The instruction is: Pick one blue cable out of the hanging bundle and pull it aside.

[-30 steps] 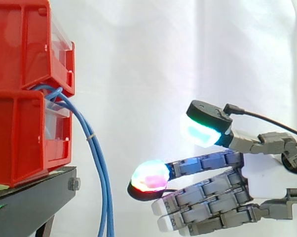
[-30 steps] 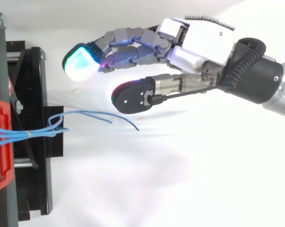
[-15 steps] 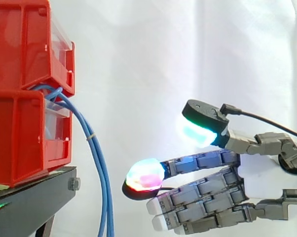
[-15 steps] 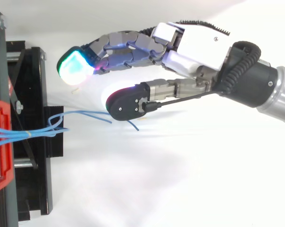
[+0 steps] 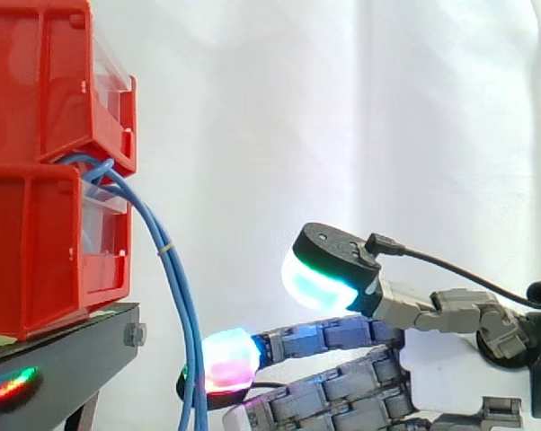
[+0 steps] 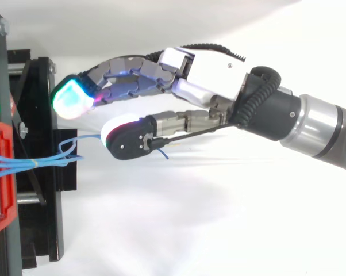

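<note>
From the side, the robot hand (image 5: 342, 334) has dropped and moved left, its lower glowing fingertip now just beside the blue cables (image 5: 174, 278). These hang as thin tied strands from the red bins (image 5: 46, 242). From above, the open robot hand (image 6: 210, 72) holds nothing, its thumb covering the cables' (image 6: 34, 163) loose ends, so a pinch looks near.
</note>
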You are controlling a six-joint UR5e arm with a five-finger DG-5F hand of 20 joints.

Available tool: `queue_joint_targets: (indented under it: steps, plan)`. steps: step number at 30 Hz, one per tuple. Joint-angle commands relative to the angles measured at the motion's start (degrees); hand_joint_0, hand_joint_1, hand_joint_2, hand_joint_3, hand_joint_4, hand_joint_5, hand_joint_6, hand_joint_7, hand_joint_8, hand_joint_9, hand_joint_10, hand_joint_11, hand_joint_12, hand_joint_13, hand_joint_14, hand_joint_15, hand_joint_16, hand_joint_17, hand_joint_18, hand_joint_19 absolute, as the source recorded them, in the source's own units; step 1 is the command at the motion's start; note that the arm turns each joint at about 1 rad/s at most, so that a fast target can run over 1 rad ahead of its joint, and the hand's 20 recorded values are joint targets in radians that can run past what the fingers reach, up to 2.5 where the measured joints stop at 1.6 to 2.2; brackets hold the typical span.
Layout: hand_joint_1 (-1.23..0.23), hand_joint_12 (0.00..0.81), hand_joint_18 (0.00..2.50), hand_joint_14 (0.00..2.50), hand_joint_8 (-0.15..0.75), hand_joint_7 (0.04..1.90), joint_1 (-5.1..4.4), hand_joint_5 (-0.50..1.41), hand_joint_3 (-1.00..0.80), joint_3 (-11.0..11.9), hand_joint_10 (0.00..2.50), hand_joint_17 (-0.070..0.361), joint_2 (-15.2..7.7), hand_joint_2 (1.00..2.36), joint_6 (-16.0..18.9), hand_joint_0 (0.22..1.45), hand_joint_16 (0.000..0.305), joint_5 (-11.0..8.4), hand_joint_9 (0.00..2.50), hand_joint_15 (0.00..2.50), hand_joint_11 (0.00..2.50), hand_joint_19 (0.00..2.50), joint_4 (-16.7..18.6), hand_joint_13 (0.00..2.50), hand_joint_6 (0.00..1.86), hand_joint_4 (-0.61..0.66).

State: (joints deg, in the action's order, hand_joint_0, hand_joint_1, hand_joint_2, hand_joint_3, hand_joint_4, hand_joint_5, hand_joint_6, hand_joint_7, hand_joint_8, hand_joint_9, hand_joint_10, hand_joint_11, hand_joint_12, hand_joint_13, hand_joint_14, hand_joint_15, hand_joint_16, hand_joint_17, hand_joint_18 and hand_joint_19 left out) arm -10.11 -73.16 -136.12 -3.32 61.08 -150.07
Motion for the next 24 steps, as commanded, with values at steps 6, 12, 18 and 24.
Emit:
queue_joint_targets:
  steps: [6, 12, 18, 24]
  plan:
    - [-0.61, 0.291, 0.24, 0.01, 0.268, 0.68, -0.61, -0.2, -0.49, 0.7, 0.01, 0.069, -0.1, 1.0, -1.2, 0.51, 0.031, 0.36, 0.65, 0.16, 0.17, 0.05, 0.5, 0.55, 0.5, 0.23]
    - [-0.61, 0.295, 0.26, 0.01, 0.268, 0.7, -0.7, -0.19, -0.49, 4.2, 0.01, 0.071, -0.1, 1.0, -4.7, 0.51, 0.031, 2.03, 0.67, 0.18, 0.18, 0.07, -0.2, 0.59, 0.5, 0.24]
    - [-0.61, 0.296, 0.27, 0.01, 0.274, 0.72, -0.7, -0.18, -0.49, 4.3, 0.01, 0.071, -0.1, 1.0, -5.5, 0.51, 0.032, 1.94, 0.68, 0.18, 0.19, 0.07, 0.9, 0.6, 0.5, 0.26]
    - [-0.61, 0.3, 0.3, 0.01, 0.275, 0.74, -1.58, -0.16, -0.49, 4.3, 0.01, 0.072, -0.3, 1.0, -5.9, 0.52, 0.032, 1.59, 0.72, 0.21, 0.2, 0.09, 1.3, 0.65, 0.5, 0.28]
